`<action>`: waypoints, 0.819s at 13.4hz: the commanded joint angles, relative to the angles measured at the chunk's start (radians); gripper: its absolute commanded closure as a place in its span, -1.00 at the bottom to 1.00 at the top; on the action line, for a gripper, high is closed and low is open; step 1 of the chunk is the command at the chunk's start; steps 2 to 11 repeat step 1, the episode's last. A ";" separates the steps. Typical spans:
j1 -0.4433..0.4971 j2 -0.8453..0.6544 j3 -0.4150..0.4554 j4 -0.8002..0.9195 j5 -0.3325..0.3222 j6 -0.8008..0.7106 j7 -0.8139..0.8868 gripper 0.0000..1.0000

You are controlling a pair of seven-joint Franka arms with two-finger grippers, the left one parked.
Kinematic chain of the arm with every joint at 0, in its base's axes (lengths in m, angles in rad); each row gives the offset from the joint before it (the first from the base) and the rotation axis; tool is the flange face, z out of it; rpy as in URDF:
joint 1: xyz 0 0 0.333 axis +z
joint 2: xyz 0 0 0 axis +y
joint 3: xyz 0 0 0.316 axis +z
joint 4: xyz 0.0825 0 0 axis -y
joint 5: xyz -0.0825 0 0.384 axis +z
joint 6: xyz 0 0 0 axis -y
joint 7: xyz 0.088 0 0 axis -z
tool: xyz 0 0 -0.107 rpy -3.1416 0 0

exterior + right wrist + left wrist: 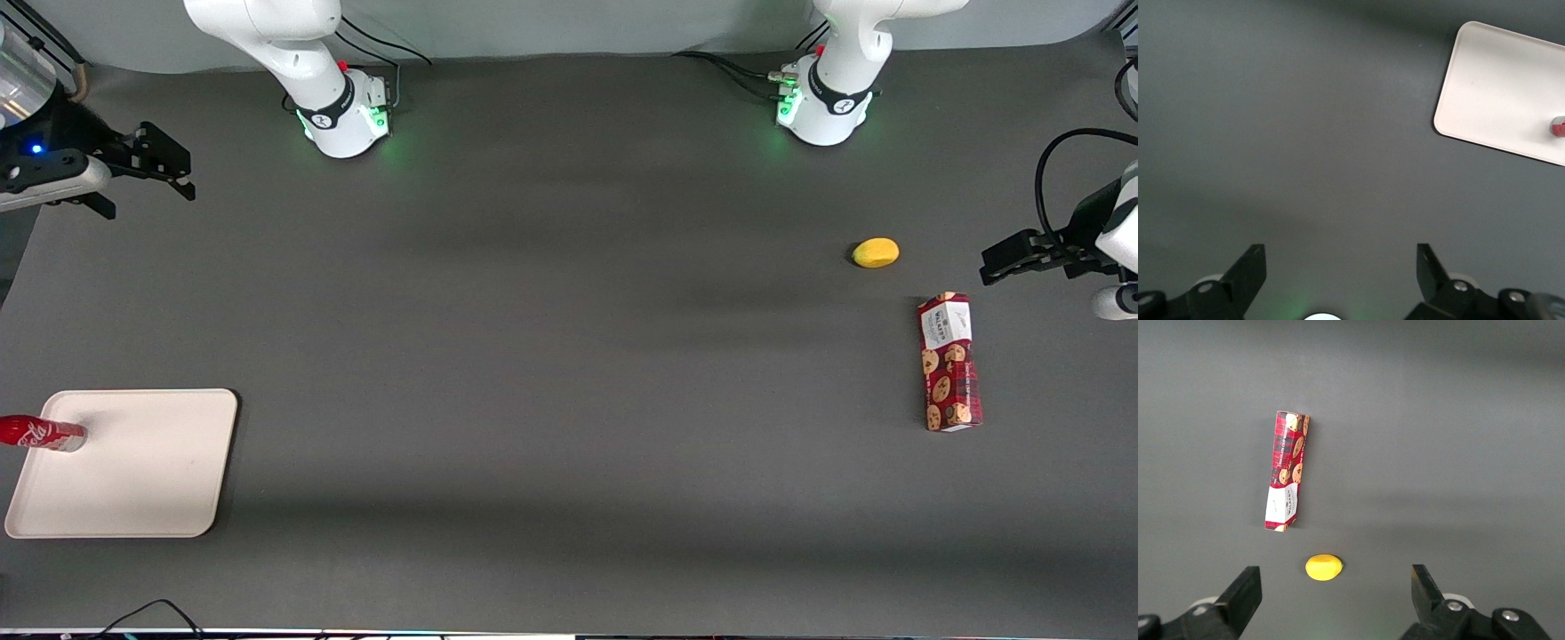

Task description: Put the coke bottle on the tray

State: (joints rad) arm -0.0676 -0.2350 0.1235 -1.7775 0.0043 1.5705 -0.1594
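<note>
One coke bottle (40, 434) upright on tray (142, 480); tool (164, 169) open, well apart.

Even, soft overhead light, moderately bright; dark table (569, 356) matte with no glare, only faint broad shadow bands across it and green LED glow at the arm bases (347, 124). Tray (133, 471) is the brightest surface, near overexposed but not blown; the coke bottle (40, 434) on it, well clear of the gripper (1338, 273) and its spread jaws, casts a soft short shadow. All views sharp, no motion blur; front view stretches the upright bottle sideways at the frame edge.
</note>
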 commanded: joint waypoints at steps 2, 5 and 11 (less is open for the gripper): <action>-0.009 0.023 -0.015 0.052 -0.007 -0.001 0.066 -1.00; -0.009 0.023 -0.015 0.052 -0.007 -0.001 0.066 -1.00; -0.009 0.023 -0.015 0.052 -0.007 -0.001 0.066 -1.00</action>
